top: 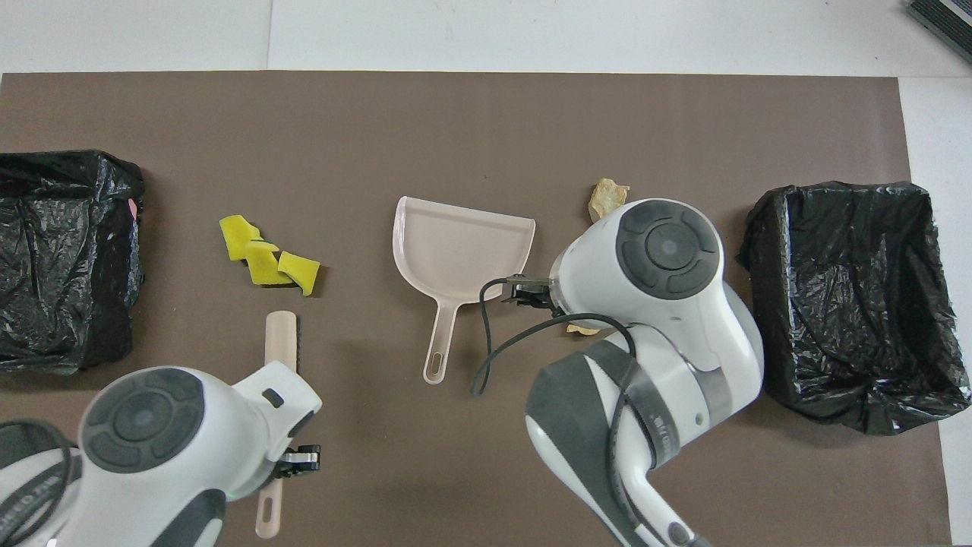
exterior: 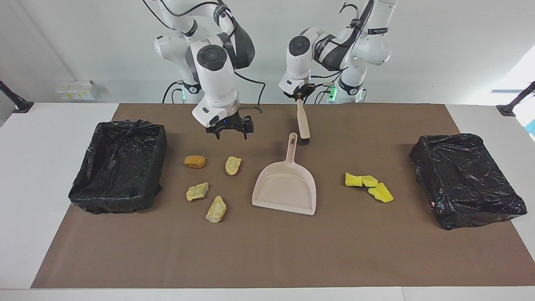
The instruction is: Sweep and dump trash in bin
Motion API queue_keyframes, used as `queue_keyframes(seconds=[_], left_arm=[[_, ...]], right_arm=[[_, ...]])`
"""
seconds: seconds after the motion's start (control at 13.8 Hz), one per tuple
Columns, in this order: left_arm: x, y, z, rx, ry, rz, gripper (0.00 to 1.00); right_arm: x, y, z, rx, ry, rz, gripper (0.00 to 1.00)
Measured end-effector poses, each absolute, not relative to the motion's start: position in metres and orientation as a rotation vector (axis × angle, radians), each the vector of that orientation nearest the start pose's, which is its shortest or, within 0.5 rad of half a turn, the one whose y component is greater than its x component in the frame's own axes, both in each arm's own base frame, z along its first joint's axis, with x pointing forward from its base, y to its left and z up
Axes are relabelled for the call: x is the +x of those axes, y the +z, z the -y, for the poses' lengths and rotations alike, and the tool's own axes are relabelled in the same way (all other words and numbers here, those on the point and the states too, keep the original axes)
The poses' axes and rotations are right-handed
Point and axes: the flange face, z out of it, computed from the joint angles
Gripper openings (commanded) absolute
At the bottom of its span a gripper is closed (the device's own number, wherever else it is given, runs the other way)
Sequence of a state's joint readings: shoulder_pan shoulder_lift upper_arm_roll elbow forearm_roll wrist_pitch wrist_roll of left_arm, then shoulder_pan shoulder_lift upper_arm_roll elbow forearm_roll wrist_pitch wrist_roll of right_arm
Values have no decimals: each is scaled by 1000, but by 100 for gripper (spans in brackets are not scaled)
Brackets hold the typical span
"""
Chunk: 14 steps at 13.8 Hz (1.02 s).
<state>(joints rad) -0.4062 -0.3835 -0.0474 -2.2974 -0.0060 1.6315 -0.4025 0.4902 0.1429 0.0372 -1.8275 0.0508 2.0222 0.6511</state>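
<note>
Clock hours here read on the overhead view, twelve pointing away from the robots. The left gripper [exterior: 298, 94] is clenching the handle of a hand brush [exterior: 302, 123], which is hanging bristles-down over the brown mat [exterior: 267, 251] at about seven o'clock of the dustpan [exterior: 285, 186]. The right gripper [exterior: 229, 128] is hovering with its fingers spread and holding nothing, over the mat at about four o'clock of the pan.

None of the trash is sitting in the pan yet. Three yellow sponge chunks [exterior: 368, 187] are lying bunched together at its nine o'clock. Four bread lumps are lying scattered at its three o'clock: an orange-brown one [exterior: 194, 161], a tan one [exterior: 233, 165] and two paler ones [exterior: 197, 191] [exterior: 216, 209]. A bag-lined bin [exterior: 464, 179] is waiting farther out at nine o'clock and a second bin [exterior: 119, 165] at three.

Several things are looking likely to go wrong. Nothing is holding the dustpan, so a sweep pressing trash against its lip is likely to push the whole pan along the mat. The brush is being pinched partway along its handle, so side load on the bristles is liable to twist it in the grip. The sponge chunks look light, and a brisk stroke is apt to flick them past the pan. The arms are working on either side of the pan handle, so crossing paths is risking a knock.
</note>
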Motion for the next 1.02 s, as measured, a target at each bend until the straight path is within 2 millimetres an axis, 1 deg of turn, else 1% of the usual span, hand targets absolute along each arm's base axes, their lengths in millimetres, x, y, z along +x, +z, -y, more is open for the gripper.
queue_keyframes(seconds=[0.07, 0.22, 0.29, 0.36, 0.44, 0.51, 0.65, 0.73, 0.8, 0.87, 0.94, 1.02], left_arm=[[380, 482, 153, -2986, 365, -139, 0], [419, 486, 109, -2980, 342, -225, 0], [442, 488, 91, -2967, 327, -258, 0], [467, 489, 77, -2957, 315, -282, 0], [489, 488, 68, -2951, 310, -296, 0], [510, 483, 64, -2945, 304, -306, 0], [545, 463, 62, -2933, 280, -315, 0], [557, 452, 57, -2929, 270, -309, 0], [566, 443, 49, -2929, 266, -304, 0], [570, 438, 40, -2933, 268, -304, 0], [572, 438, 34, -2935, 269, -306, 0], [572, 439, 33, -2935, 266, -308, 0]], right_arm=[[518, 450, -328, -3064, -50, -246, 100], [508, 433, -369, -3078, -116, -287, 100], [504, 425, -389, -3091, -148, -312, 100], [499, 413, -407, -3110, -171, -332, 100], [492, 401, -422, -3130, -186, -345, 100], [488, 388, -434, -3141, -208, -362, 100], [482, 363, -451, -3137, -237, -388, 100], [480, 354, -456, -3139, -233, -386, 100], [478, 347, -458, -3146, -225, -380, 97], [478, 343, -459, -3151, -219, -378, 91], [478, 343, -458, -3152, -219, -379, 80], [479, 343, -458, -3152, -221, -380, 62]])
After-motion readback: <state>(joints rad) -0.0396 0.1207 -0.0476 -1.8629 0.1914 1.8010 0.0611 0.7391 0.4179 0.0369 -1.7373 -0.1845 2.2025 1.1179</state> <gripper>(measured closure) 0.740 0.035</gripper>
